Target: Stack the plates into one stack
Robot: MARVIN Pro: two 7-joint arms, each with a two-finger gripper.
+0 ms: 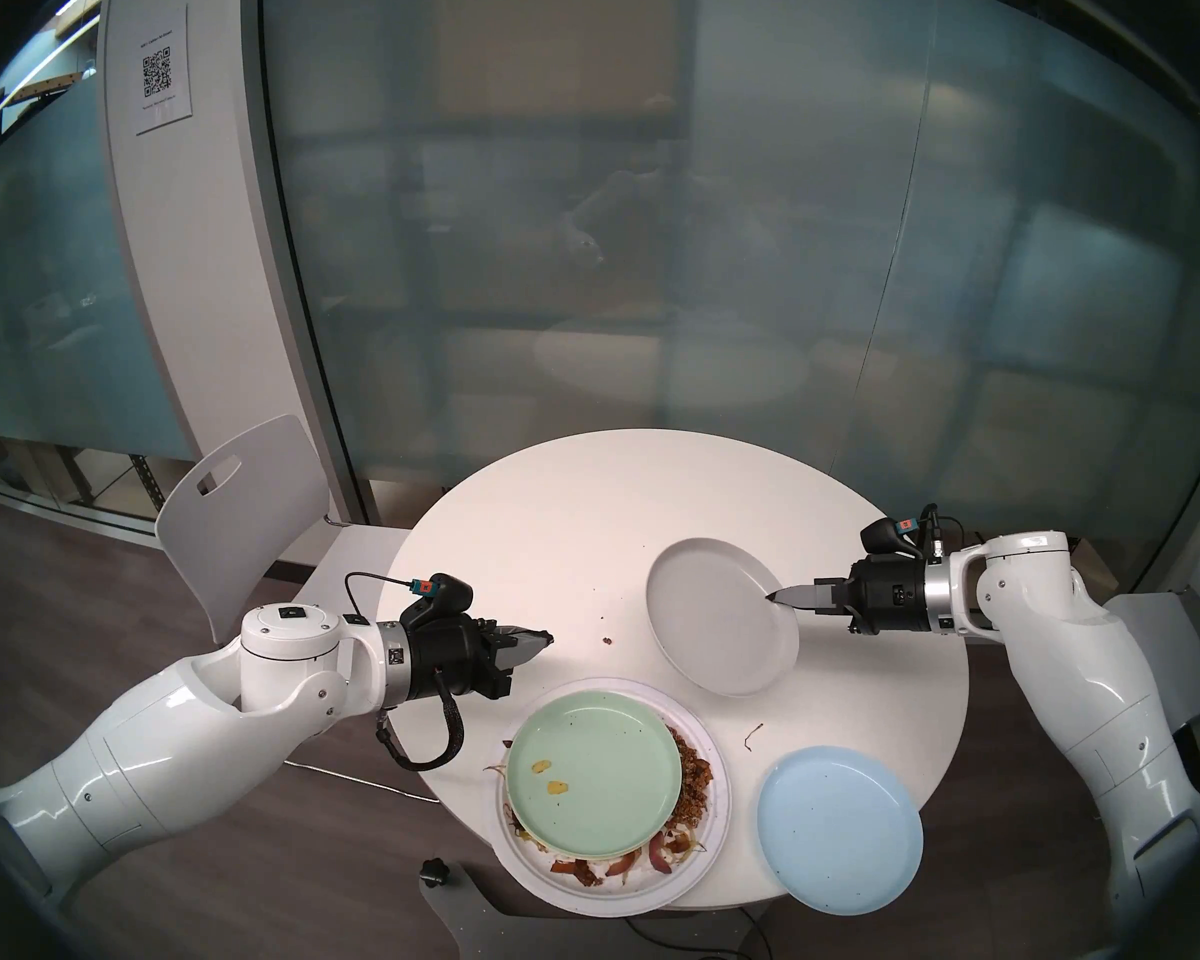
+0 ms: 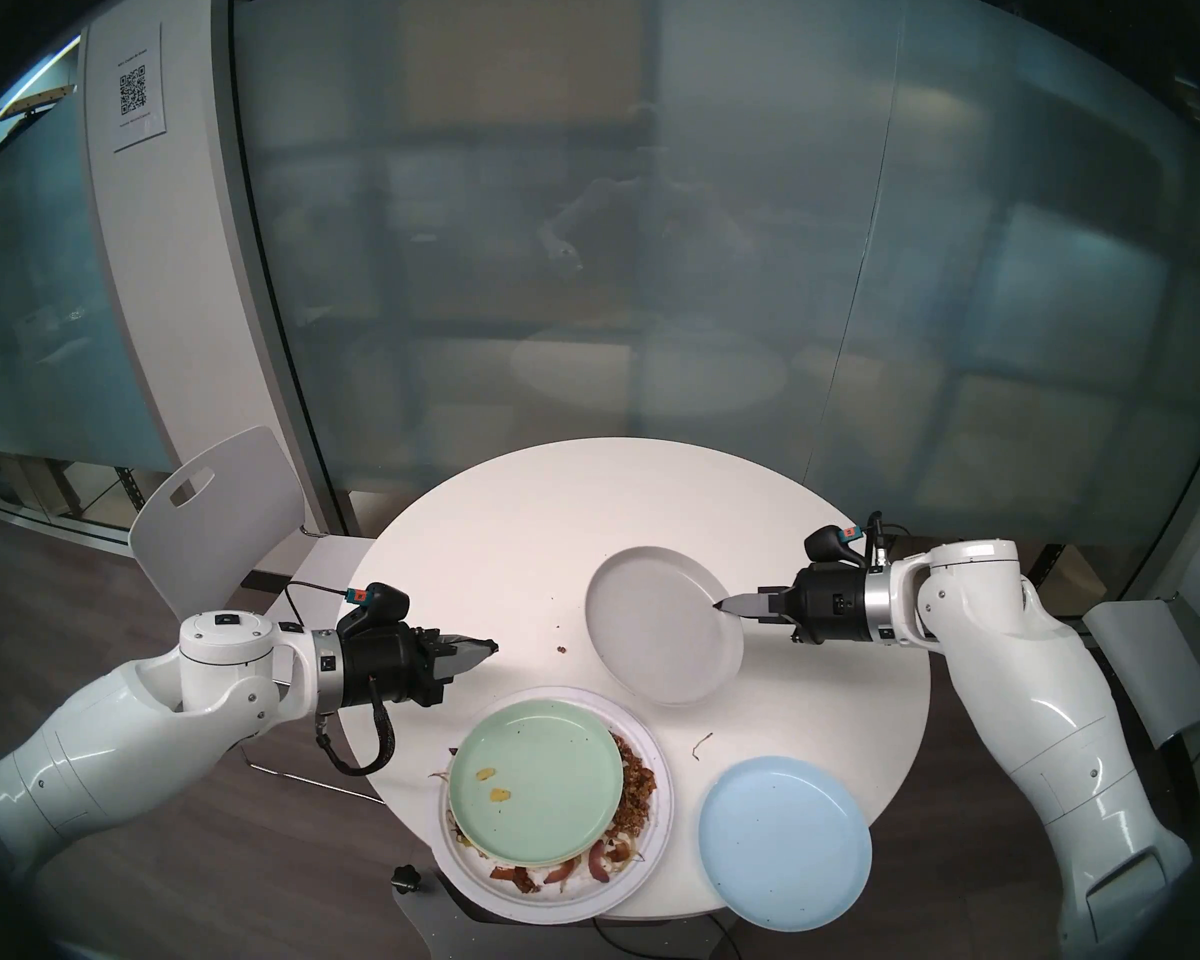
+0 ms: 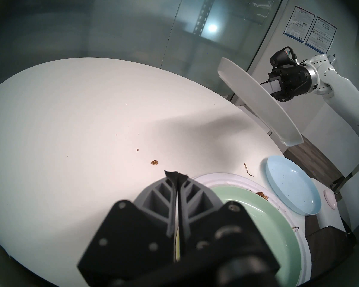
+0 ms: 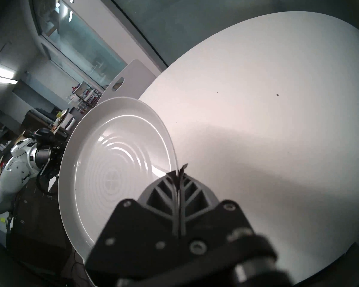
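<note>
**Plate stacking: grey plate in transit, stack part-built**

- Grey plate (image 1: 718,616): held off the table, tilted, over the right half of the round white table (image 1: 569,508). The right gripper (image 1: 772,596) is clamped on its right-hand rim; the left wrist view shows the plate clear of the tabletop with its shadow beneath. An edge pinch is likely the only hold a thin flat plate offers these fingers, and the tilt follows from carrying it by one side.
- Stack (image 1: 594,782): at the table's near edge, slightly left of centre. Base is the large white paper plate (image 1: 711,816), overhanging the edge, with food scraps (image 1: 694,771) at its right and near sides. The mint green plate (image 1: 583,764) lies on top, spotted yellow; the thin edge of another plate shows below it, its colour hard to tell. The widest plate at the bottom gives the smaller ones a steady seat.
- Light blue plate (image 1: 840,827): flat at the near right edge, partly overhanging, just beside the paper plate, not yet stacked.
- Left gripper (image 1: 547,640): fingers pressed together, holding nothing, hovering over the table's left edge just beyond the stack; parked clear, probably to leave the approach open.
- Crumbs (image 1: 606,639): on the tabletop between both grippers.
- Judged remaining: grey plate onto mint green, then light blue.
</note>
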